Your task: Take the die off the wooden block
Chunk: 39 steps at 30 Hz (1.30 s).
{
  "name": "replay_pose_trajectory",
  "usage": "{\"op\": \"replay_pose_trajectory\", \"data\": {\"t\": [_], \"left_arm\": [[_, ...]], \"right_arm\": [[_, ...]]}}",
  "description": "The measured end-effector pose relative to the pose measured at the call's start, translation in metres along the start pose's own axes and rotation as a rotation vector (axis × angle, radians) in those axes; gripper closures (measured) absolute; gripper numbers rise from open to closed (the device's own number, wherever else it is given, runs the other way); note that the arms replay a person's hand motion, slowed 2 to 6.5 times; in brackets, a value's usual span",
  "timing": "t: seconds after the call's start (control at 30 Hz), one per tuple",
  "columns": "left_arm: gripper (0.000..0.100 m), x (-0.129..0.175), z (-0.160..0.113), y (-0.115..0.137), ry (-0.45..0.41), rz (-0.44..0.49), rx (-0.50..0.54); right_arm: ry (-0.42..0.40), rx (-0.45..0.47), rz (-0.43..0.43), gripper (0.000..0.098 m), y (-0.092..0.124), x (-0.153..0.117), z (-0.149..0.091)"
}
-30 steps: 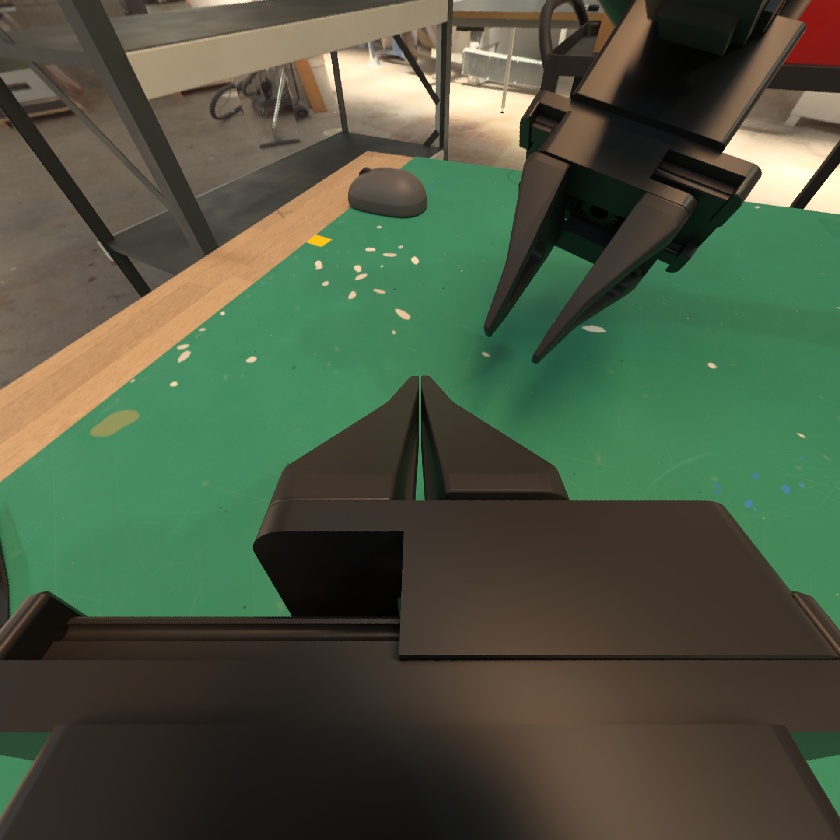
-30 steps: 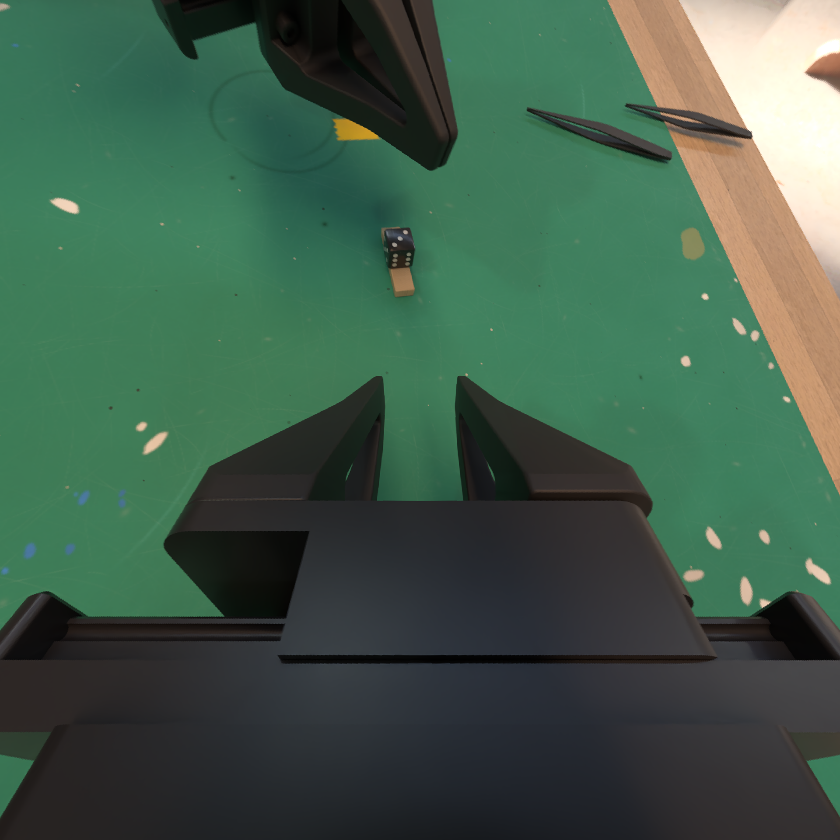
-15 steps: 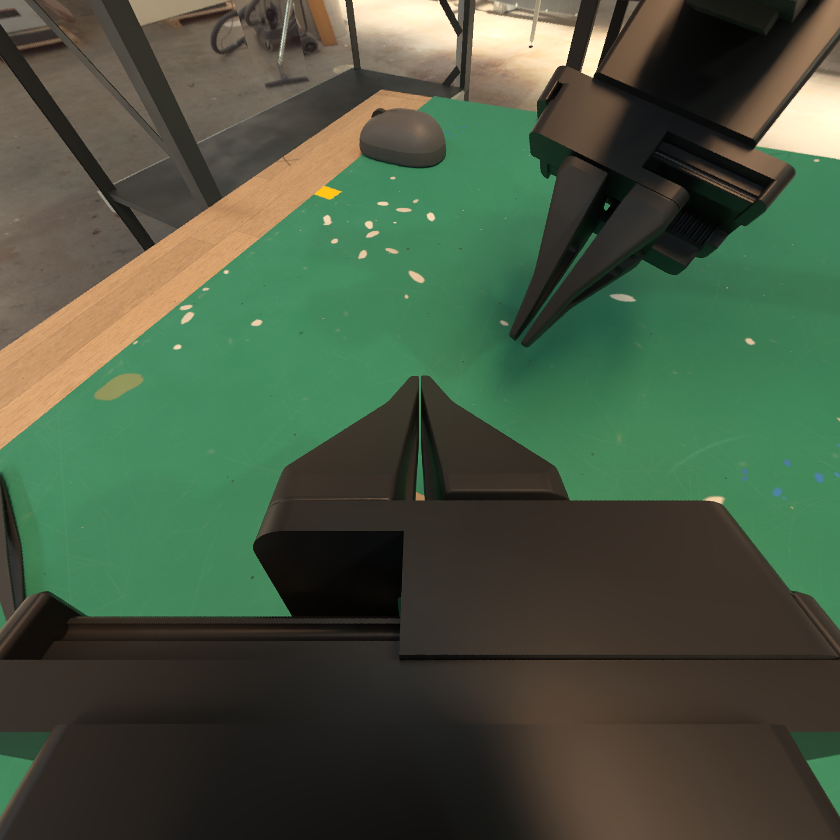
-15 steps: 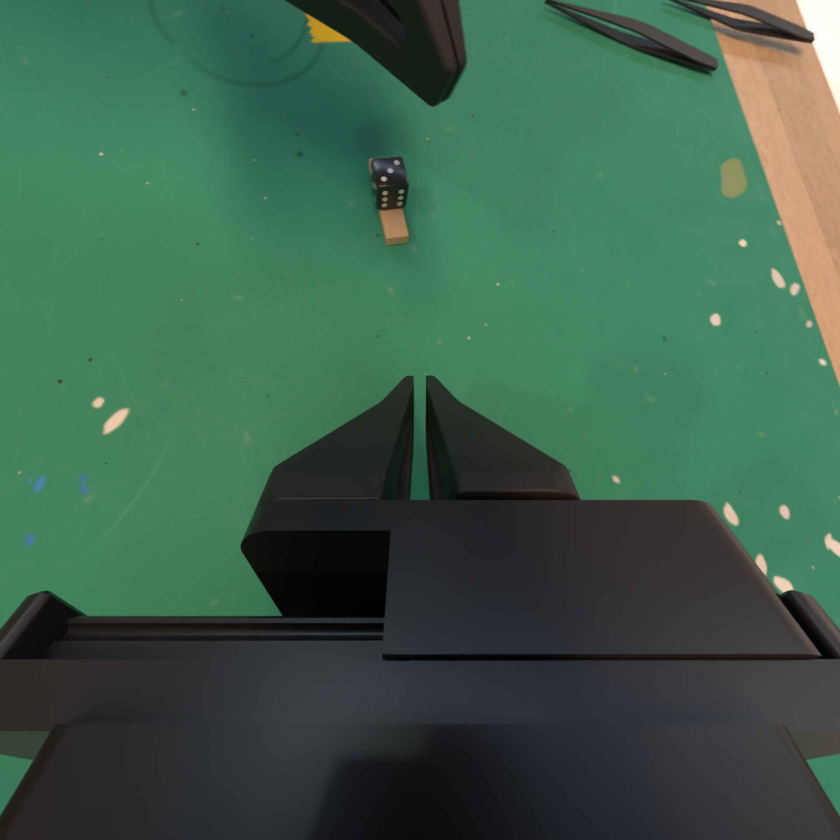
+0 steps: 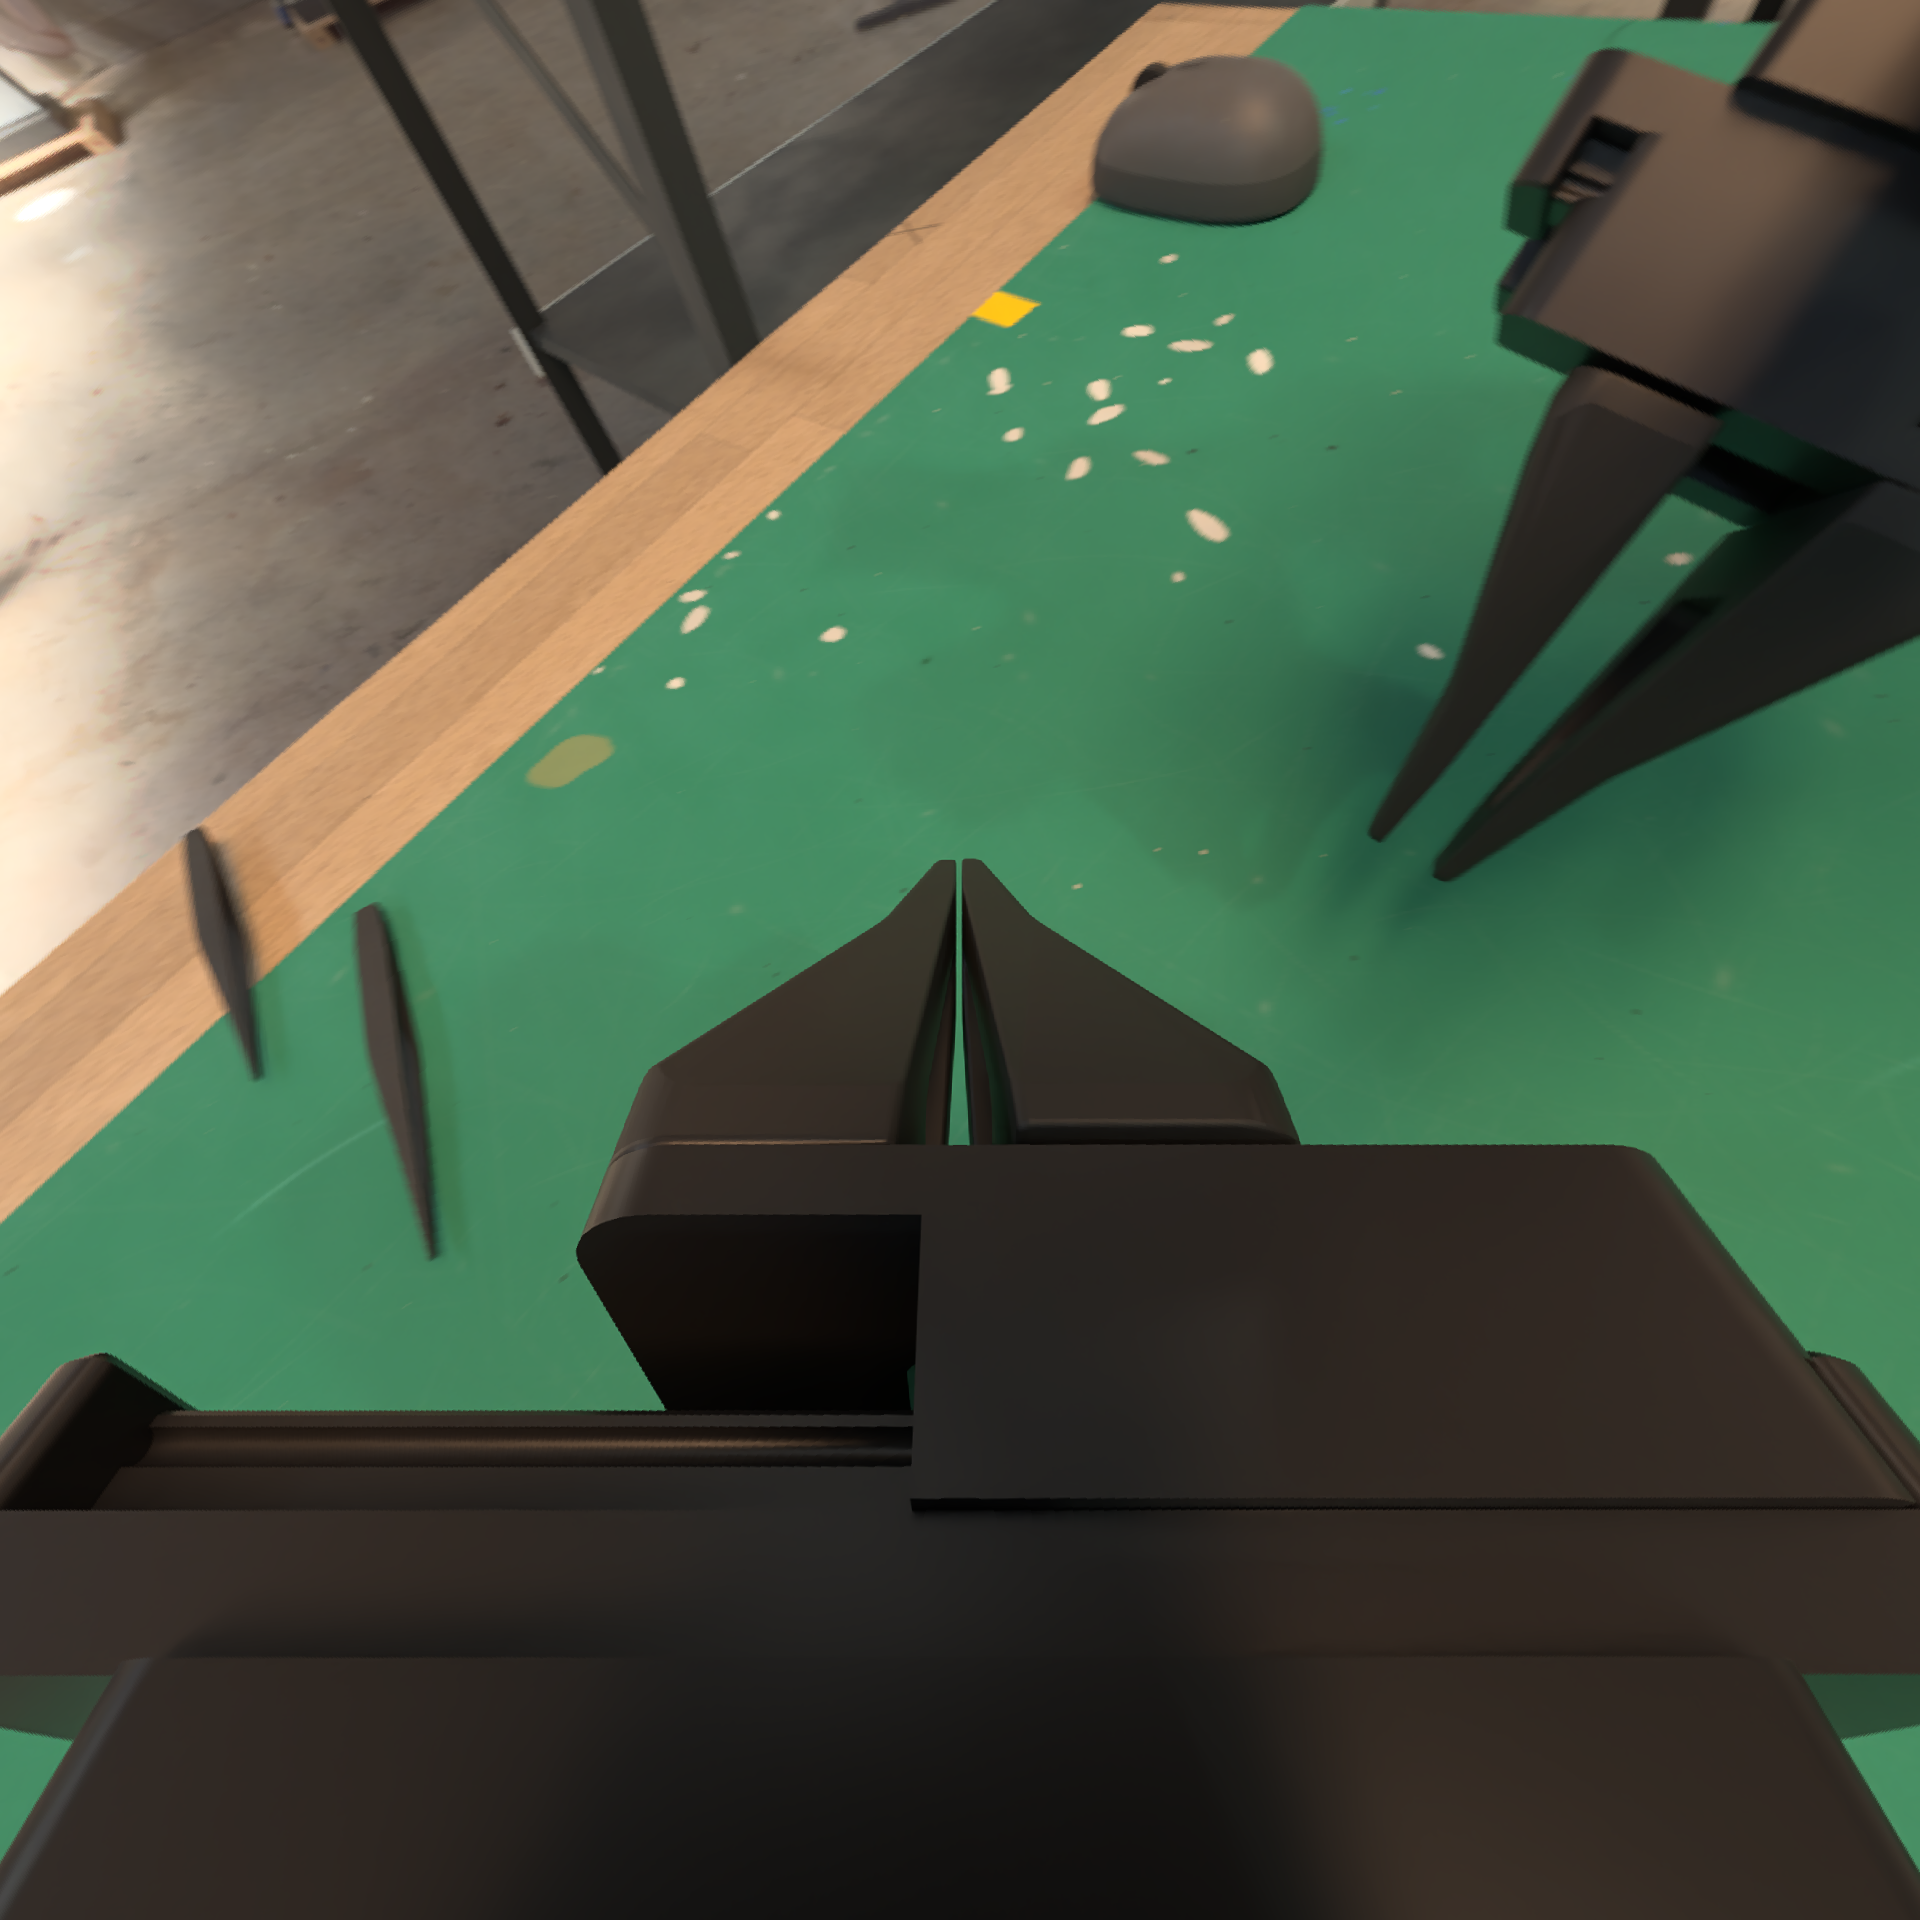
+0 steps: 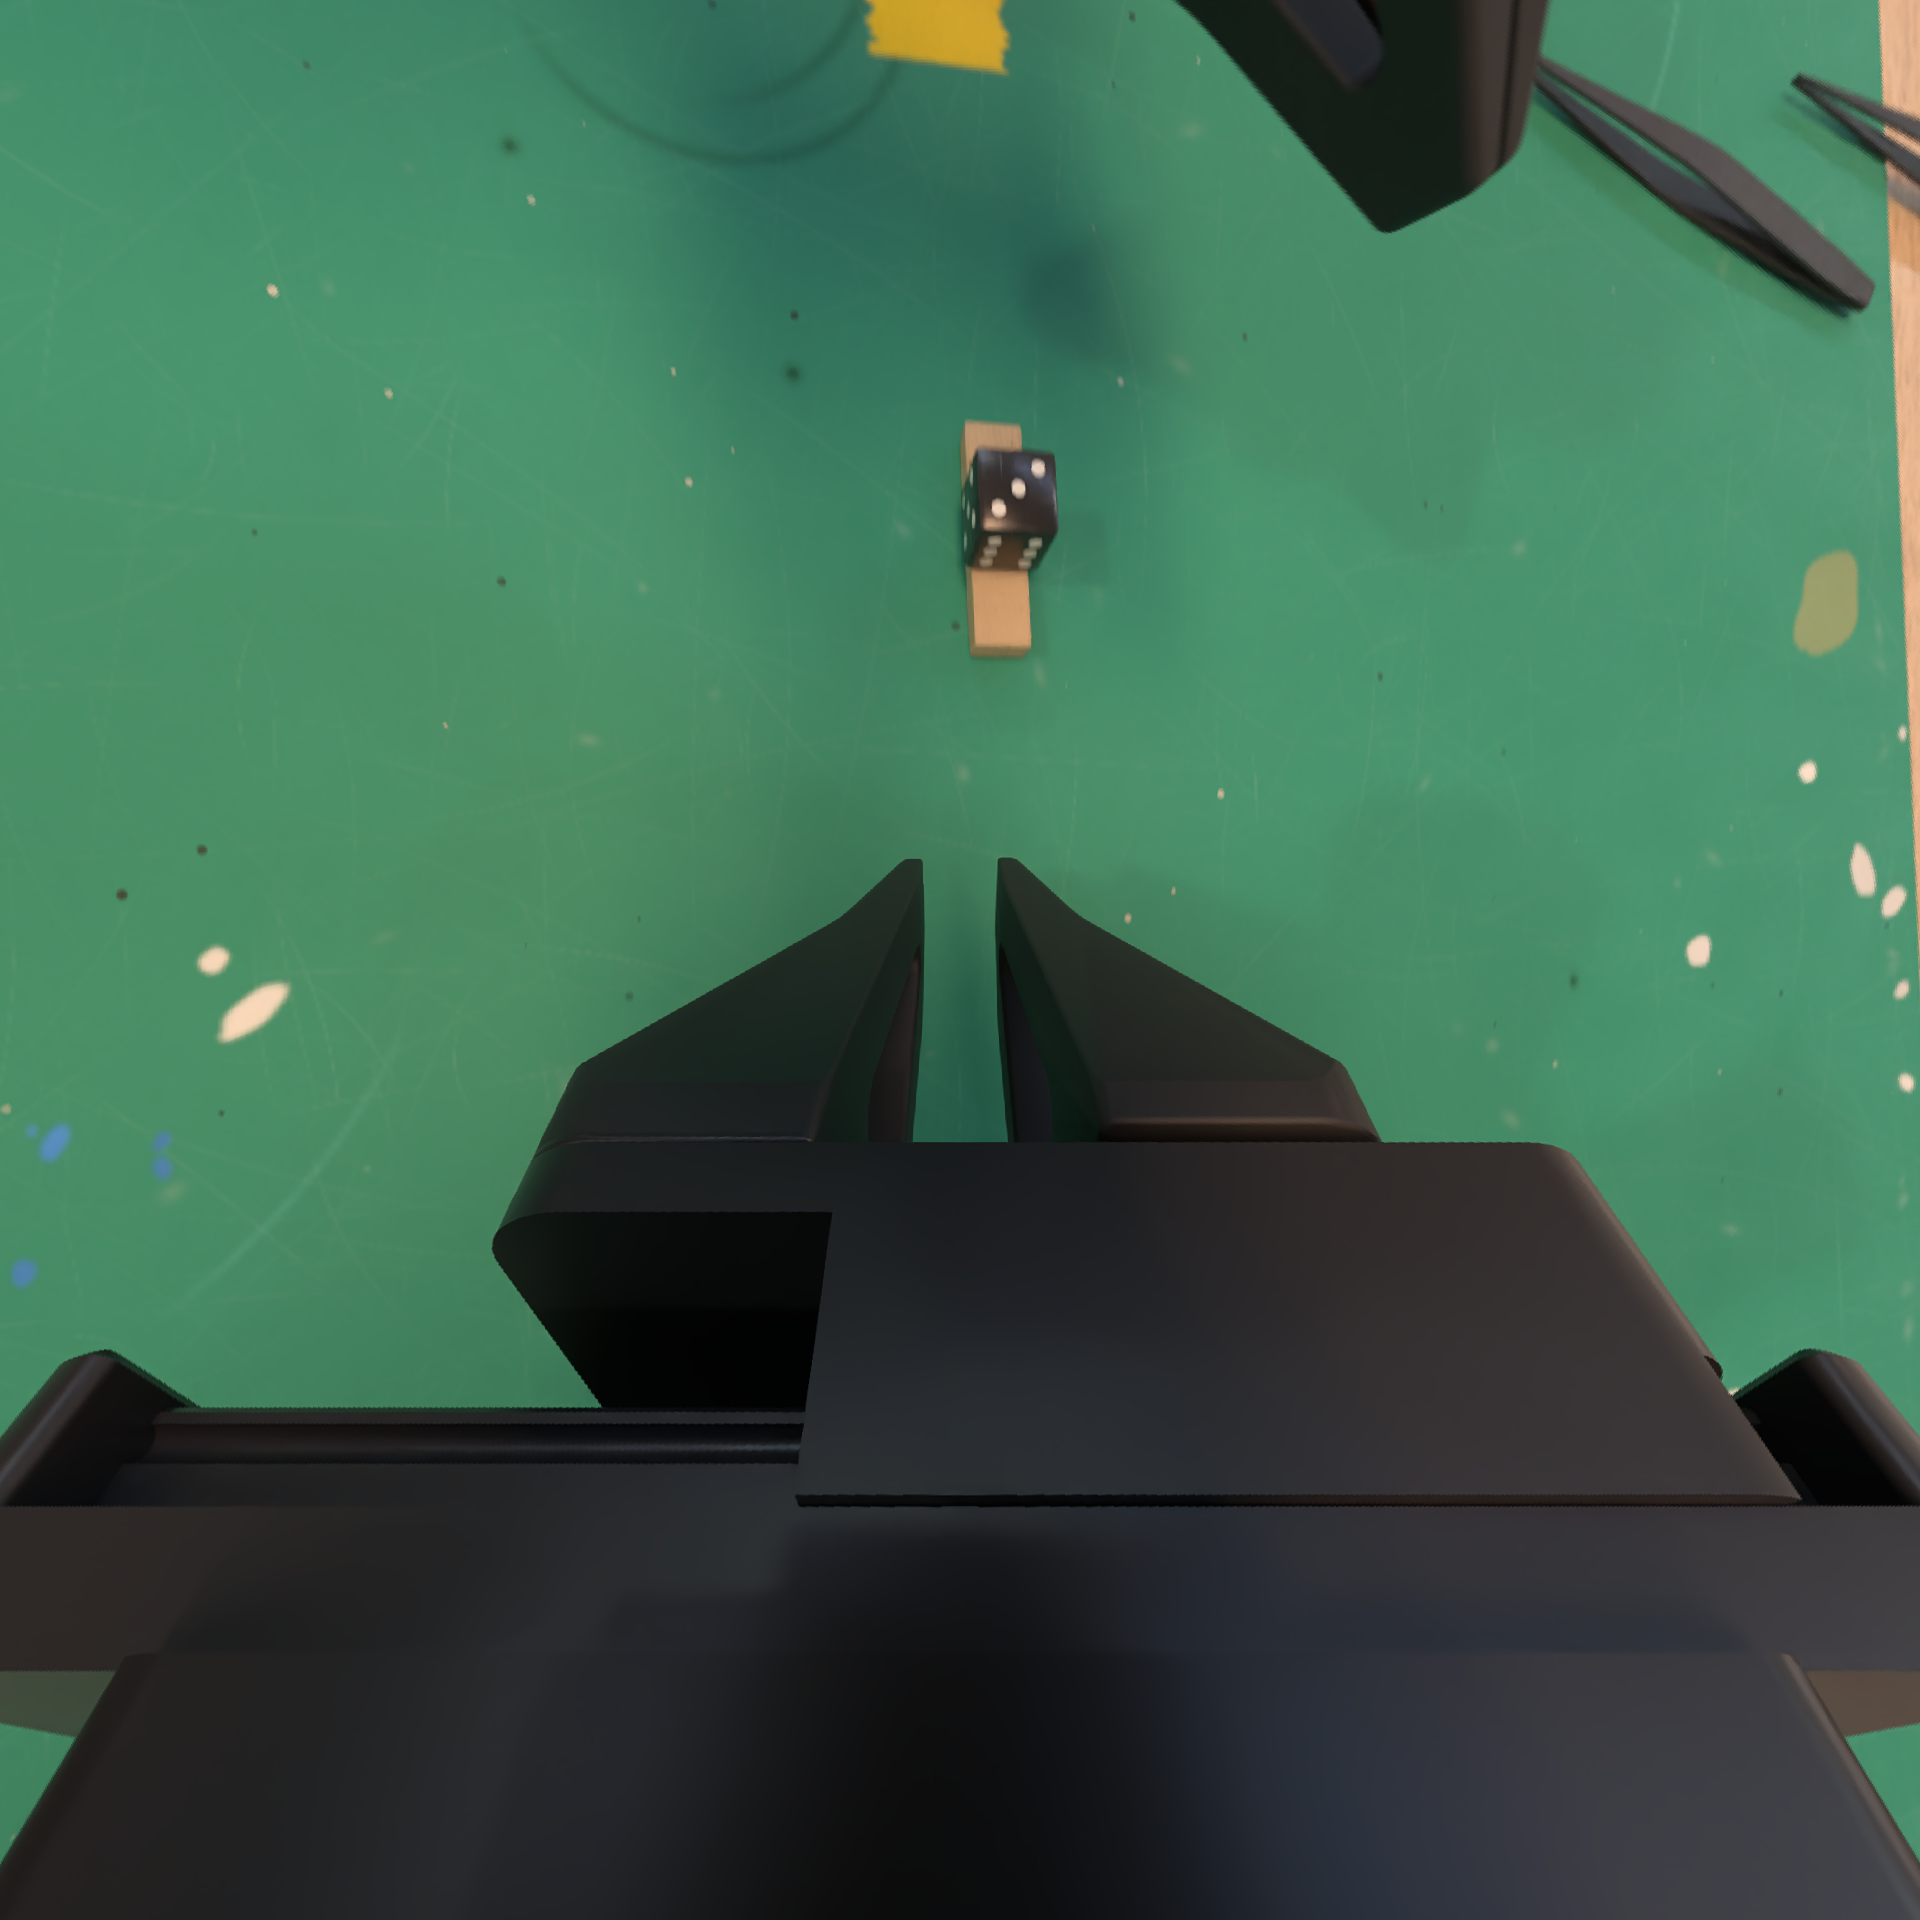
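A black die with white pips (image 6: 1010,509) sits on the far part of a small flat wooden block (image 6: 1000,615) on the green mat, in the right wrist view. My right gripper (image 6: 960,862) is above the mat, short of the block and lined up with it. Its jaws stand a narrow gap apart and hold nothing. It also shows in the left wrist view (image 5: 1408,857), tips pointing down at the mat. My left gripper (image 5: 958,862) is shut and empty. Its tip shows at the top right of the right wrist view (image 6: 1392,197). The left wrist view does not show the die or the block.
Two black tweezers (image 5: 393,1070) (image 5: 220,945) lie near the mat's wooden edge (image 5: 436,727); they also show in the right wrist view (image 6: 1704,197). A grey rounded object (image 5: 1210,140) sits at the far edge. A yellow tape piece (image 6: 938,36) lies beyond the die.
The right gripper nearly closed, then reopened to a narrow gap, and came closer to the die. The left gripper swung aside, away from above the die; the tweezers came into its view.
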<state>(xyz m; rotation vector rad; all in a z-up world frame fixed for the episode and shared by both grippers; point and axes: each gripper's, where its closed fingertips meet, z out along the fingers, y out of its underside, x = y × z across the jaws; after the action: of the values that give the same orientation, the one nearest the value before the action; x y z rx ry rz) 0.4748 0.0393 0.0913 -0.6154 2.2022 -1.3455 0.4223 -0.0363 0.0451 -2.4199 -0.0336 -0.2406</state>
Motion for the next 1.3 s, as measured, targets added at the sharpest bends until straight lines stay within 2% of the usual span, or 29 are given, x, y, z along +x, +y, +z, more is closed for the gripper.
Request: {"op": "replay_pose_trajectory", "data": {"t": [0.1, 0.23, 0.53, 0.8, 1.13, 1.3], "left_arm": [[0.099, -0.016, -0.007, 0.003, -0.058, -0.003, -0.011], [0.099, -0.034, -0.017, 0.004, -0.099, -0.059, 0.011], [0.099, -0.054, -0.033, 0.005, -0.093, -0.203, 0.084], [0.099, -0.054, -0.037, 0.004, -0.091, -0.189, 0.08], [0.099, -0.048, -0.038, 0.011, -0.031, -0.198, 0.036], [0.099, -0.04, -0.037, 0.014, 0.05, -0.227, 0.012]], "right_arm": [[-0.012, 0.004, -0.02, 0.0855, -0.011, 0.0, 0.007], [-0.021, -0.017, -0.055, 0.0817, -0.026, 0.003, 0.019], [-0.037, -0.133, -0.084, 0.0737, -0.044, 0.013, 0.05], [-0.066, -0.227, -0.036, 0.074, -0.046, 0.012, 0.066], [-0.072, -0.312, -0.008, 0.0811, -0.044, 0.013, 0.074], [-0.063, -0.305, -0.02, 0.0811, -0.045, 0.011, 0.073]]}}
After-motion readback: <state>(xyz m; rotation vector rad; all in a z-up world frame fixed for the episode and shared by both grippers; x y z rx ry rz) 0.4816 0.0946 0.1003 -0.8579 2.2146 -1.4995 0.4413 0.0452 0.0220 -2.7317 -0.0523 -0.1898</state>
